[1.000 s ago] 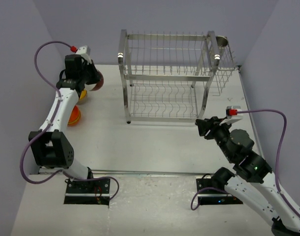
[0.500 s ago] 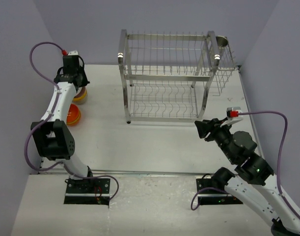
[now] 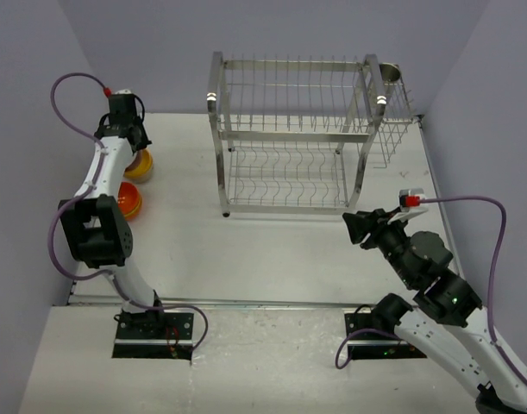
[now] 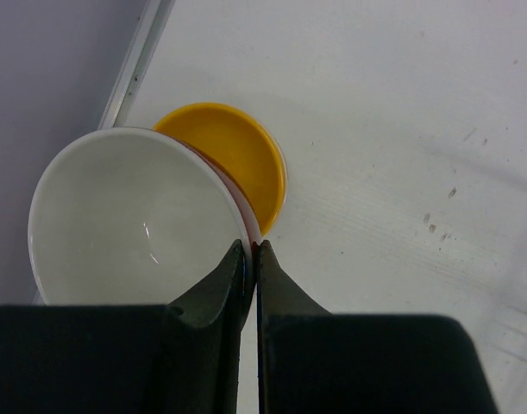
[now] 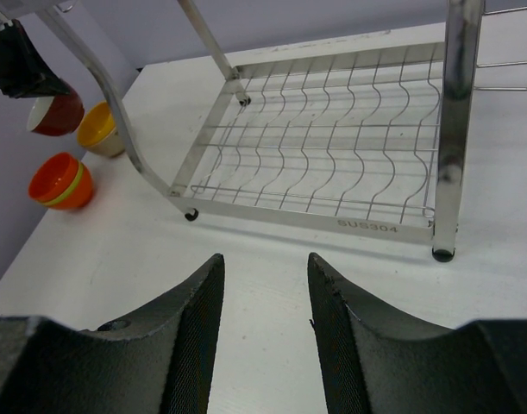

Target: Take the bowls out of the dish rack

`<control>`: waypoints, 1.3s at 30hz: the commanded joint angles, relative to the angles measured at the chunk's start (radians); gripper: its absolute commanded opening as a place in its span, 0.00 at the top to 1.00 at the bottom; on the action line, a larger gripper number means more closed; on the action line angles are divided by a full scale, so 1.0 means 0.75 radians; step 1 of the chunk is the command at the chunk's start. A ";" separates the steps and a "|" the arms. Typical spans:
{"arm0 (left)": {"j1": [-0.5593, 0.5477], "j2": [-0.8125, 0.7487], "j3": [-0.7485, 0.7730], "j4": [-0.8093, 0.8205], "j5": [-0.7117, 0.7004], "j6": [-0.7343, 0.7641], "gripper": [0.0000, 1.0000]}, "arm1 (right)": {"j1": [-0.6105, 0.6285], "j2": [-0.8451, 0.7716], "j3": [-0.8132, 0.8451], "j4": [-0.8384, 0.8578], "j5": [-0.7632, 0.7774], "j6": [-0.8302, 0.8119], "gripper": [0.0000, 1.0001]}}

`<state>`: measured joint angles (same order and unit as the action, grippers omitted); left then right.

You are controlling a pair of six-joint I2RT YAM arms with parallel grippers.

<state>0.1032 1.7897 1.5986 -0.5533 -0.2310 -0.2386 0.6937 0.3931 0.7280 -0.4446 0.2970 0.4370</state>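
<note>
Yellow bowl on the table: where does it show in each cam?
Top external: yellow bowl at far left, partly under the left arm.
Left wrist: yellow bowl mid-frame, behind the pinched bowl.
Right wrist: yellow bowl upper left, beside the pinched bowl.
Shared landmark: left gripper, close by it.

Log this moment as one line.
left gripper: shut on red bowl rim, by yellow bowl | right gripper: open, empty, near rack | rack: no bowls seen
</note>
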 commanded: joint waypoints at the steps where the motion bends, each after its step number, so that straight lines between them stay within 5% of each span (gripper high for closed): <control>1: 0.012 0.023 0.098 0.096 -0.056 0.038 1.00 | 0.006 -0.025 0.034 -0.008 -0.003 0.008 0.55; 39: -0.001 0.307 0.145 0.171 -0.097 0.048 0.97 | 0.006 0.008 0.021 0.024 0.013 -0.002 0.55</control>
<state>0.1024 2.0167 1.6718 -0.4778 -0.2703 -0.2379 0.6937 0.3927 0.7288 -0.4511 0.2981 0.4370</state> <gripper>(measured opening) 0.055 0.451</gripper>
